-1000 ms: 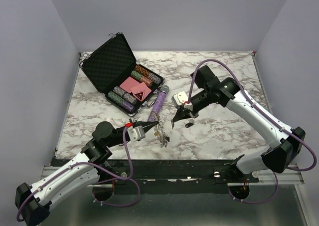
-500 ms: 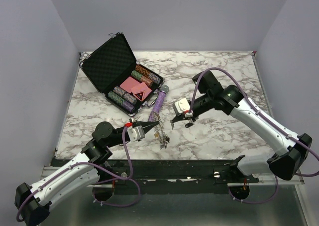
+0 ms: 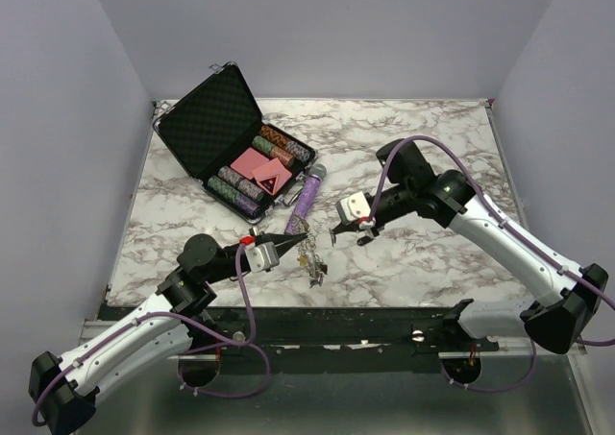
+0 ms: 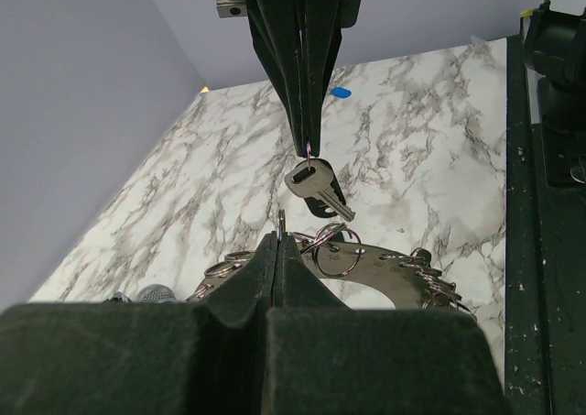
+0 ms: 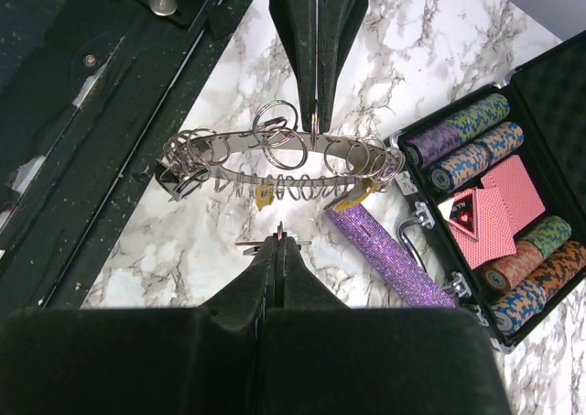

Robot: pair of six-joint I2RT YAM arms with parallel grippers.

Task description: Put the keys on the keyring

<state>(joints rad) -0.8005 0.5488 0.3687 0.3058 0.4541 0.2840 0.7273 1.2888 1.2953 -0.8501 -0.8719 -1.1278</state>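
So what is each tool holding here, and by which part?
The left tool pinches a small loop on the keyring; the right tool pinches a key by its own small ring.

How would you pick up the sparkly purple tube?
Probably grip the tube across its middle, coming straight down from above. It lies flat on the table and is long and thin, so a pinch can span its narrow width. Its ends are crowded: one by the case, the other by the keyring.
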